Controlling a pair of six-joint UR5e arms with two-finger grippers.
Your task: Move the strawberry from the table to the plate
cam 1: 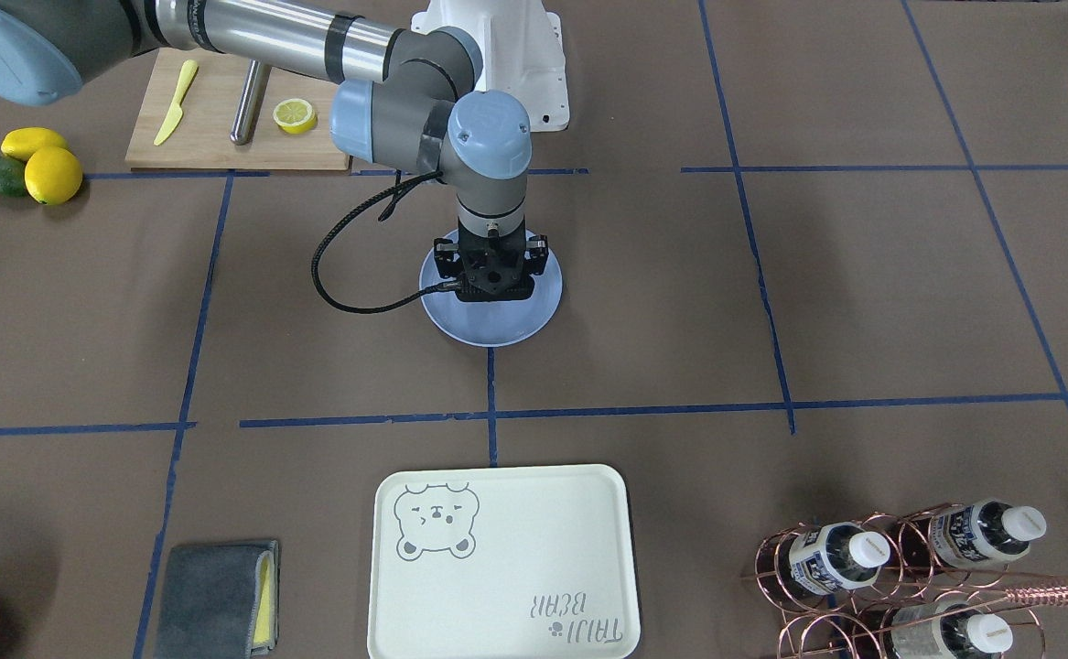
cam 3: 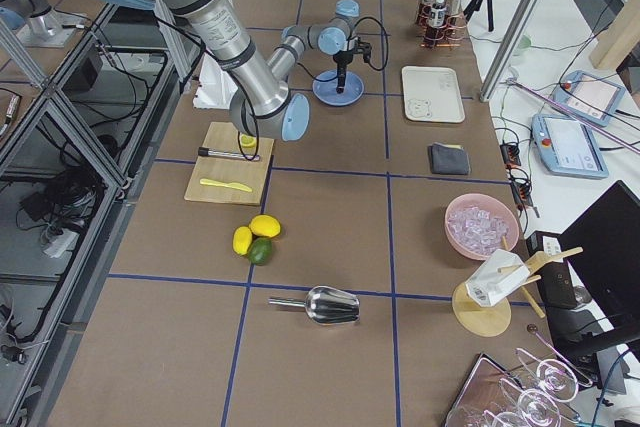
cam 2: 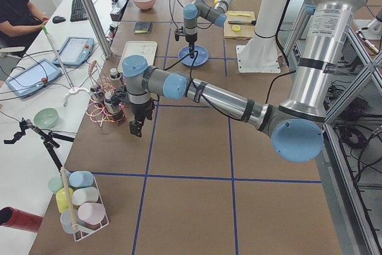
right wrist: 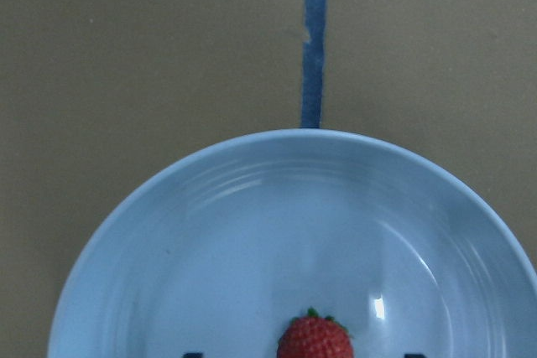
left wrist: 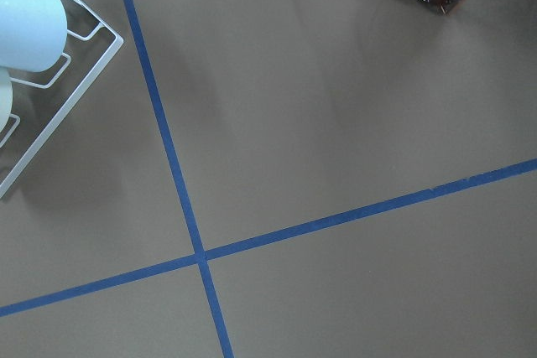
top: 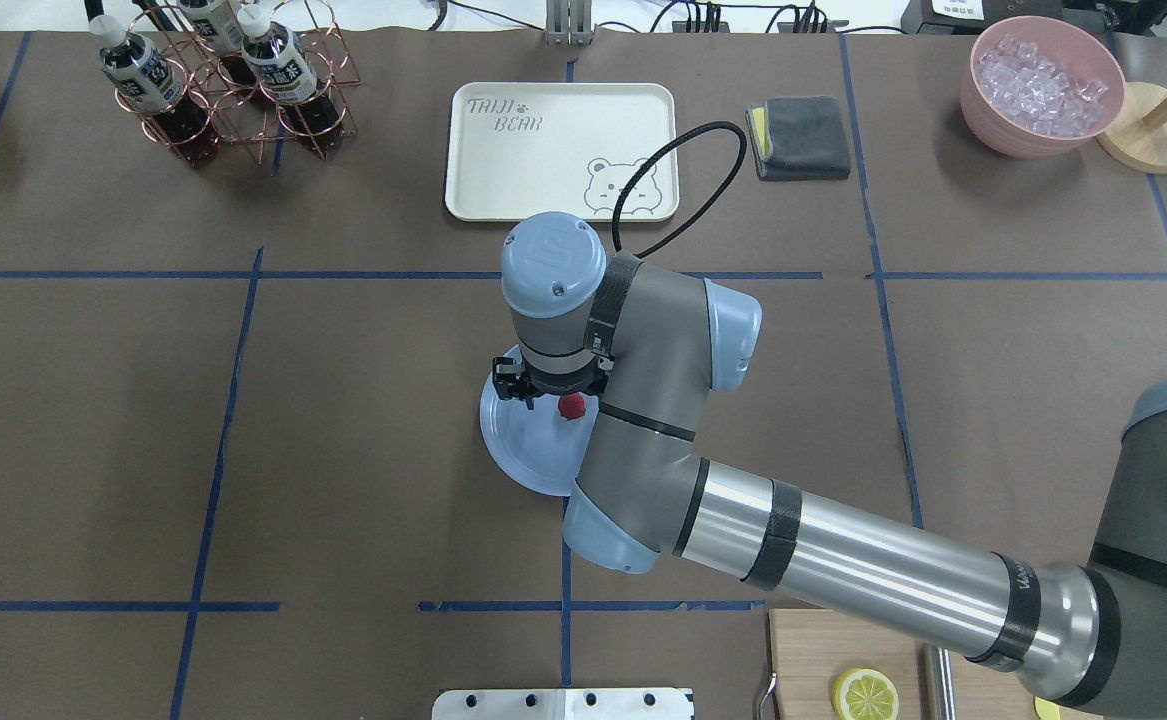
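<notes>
The small red strawberry (top: 571, 405) lies on the light-blue plate (top: 523, 455) in the middle of the brown table (cam 1: 680, 302). In the right wrist view the strawberry (right wrist: 315, 341) rests near the bottom edge on the plate (right wrist: 252, 232). My right gripper (top: 553, 400) hangs straight down over the plate and is open, its dark fingertips (right wrist: 191, 355) standing clear of the berry on both sides. The front view shows only the gripper body (cam 1: 494, 275) above the plate (cam 1: 488, 331). My left gripper (cam 2: 136, 128) hovers over bare table by the bottle rack; it is open.
A cutting board (cam 1: 222, 119) with a lemon half and a yellow knife sits by the robot's right. Two lemons and an avocado (cam 1: 30, 165) lie beside it. The cream bear tray (cam 1: 497, 567), a grey cloth (cam 1: 218, 599), the copper bottle rack (cam 1: 909, 567) and a pink bowl (top: 1043, 85) line the far side.
</notes>
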